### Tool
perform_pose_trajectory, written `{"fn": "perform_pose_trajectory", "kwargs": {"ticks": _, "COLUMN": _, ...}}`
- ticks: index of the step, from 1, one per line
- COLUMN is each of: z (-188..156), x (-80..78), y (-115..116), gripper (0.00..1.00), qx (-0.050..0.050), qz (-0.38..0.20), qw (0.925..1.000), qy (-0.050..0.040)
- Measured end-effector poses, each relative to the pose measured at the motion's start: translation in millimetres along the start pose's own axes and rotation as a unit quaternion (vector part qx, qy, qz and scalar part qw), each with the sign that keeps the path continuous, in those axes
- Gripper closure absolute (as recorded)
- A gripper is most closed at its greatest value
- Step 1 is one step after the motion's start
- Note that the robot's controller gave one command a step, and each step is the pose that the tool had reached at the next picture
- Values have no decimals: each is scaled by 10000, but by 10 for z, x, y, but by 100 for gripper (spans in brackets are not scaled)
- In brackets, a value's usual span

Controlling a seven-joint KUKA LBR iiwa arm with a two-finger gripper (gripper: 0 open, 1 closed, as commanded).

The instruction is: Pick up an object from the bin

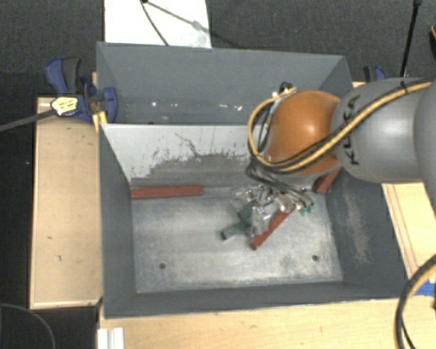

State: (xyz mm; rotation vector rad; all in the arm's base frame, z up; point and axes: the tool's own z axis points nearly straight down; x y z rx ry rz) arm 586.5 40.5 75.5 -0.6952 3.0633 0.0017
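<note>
The arm (pixel 400 133) runs off the right edge, and its orange cover (pixel 299 131) hides the back right floor of the bin (pixel 203 86). A red-brown piece (pixel 325 183) pokes out beneath it, the rest covered. Under the gripper (pixel 265 208) the small heap (pixel 277 215) is too tangled to tell apart. What kind of object the dark green thing (pixel 236 230) is stays unclear.
</note>
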Motion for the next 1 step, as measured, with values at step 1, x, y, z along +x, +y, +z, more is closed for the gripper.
{"fn": "perform_pose_trajectory", "kwargs": {"ticks": 1, "z": -1398, "x": -27, "y": -21, "gripper": 100, "qx": 25, "qz": 94, "qw": 9999, "qy": -52}}
